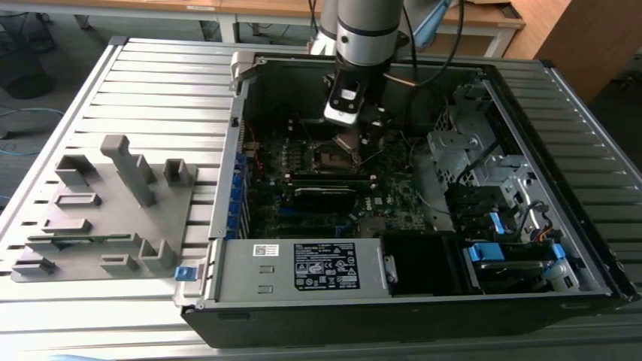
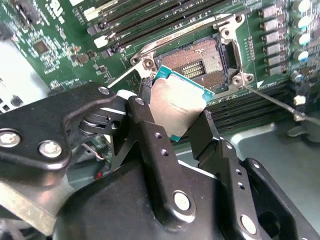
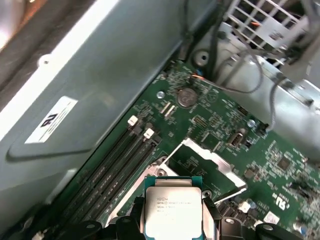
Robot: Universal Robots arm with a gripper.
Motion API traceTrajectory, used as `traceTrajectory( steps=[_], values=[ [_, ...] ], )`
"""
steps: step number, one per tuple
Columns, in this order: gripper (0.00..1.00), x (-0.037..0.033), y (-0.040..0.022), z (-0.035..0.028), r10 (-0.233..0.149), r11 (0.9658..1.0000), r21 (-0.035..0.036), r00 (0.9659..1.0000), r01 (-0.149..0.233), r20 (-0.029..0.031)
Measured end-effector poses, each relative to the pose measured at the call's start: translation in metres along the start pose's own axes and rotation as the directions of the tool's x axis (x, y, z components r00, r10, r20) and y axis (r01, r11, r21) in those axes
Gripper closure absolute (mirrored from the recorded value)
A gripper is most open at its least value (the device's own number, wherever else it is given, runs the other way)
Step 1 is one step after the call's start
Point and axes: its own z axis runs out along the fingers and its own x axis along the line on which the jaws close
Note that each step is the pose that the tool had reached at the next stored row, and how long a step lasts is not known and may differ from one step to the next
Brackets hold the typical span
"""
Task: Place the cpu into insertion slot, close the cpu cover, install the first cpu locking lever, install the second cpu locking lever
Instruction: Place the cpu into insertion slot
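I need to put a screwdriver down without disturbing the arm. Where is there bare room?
Bare slatted table lies past the grey fixture, at the exterior view's upper left, beside the case. Crowded inside: the gripper holds the cpu near the socket, drive bays beside.

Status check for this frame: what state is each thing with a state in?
cpu, gripped by its edges, not seated
gripper, shut on the cpu
insertion slot, uncovered and empty
cpu cover, swung up open
computer case, side open
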Motion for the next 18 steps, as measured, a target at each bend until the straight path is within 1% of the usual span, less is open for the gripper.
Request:
traceTrajectory(
  steps=[2,4,7,9,10,12,14,16,18],
  values=[
    [0.46,0.0000,0.0000,0.0003,0.036,0.9994,-0.0002,0.9994,-0.036,0.0034],
    [0.46,0.0000,-0.0001,0.0006,0.072,0.9974,-0.0003,0.9974,-0.072,0.0069],
    [0.46,0.0000,-0.0001,0.0010,0.126,0.9920,-0.0008,0.9919,-0.126,0.0122],
    [0.46,0.0000,-0.0001,0.0013,0.162,0.9869,-0.0013,0.9867,-0.162,0.0157],
    [0.46,0.0000,-0.0001,0.0014,0.179,0.9838,-0.0016,0.9837,-0.179,0.0174],
    [0.46,0.0000,-0.0002,0.0017,0.215,0.9765,-0.0023,0.9763,-0.215,0.0210],
    [0.46,0.0000,-0.0002,0.0021,0.250,0.9682,-0.0030,0.9679,-0.250,0.0244],
    [0.46,0.0000,-0.0002,0.0023,0.285,0.9586,-0.0040,0.9582,-0.285,0.0277],
    [0.46,0.0000,-0.0002,0.0026,0.320,0.9473,-0.0050,0.9468,-0.320,0.0312]
  ],
)
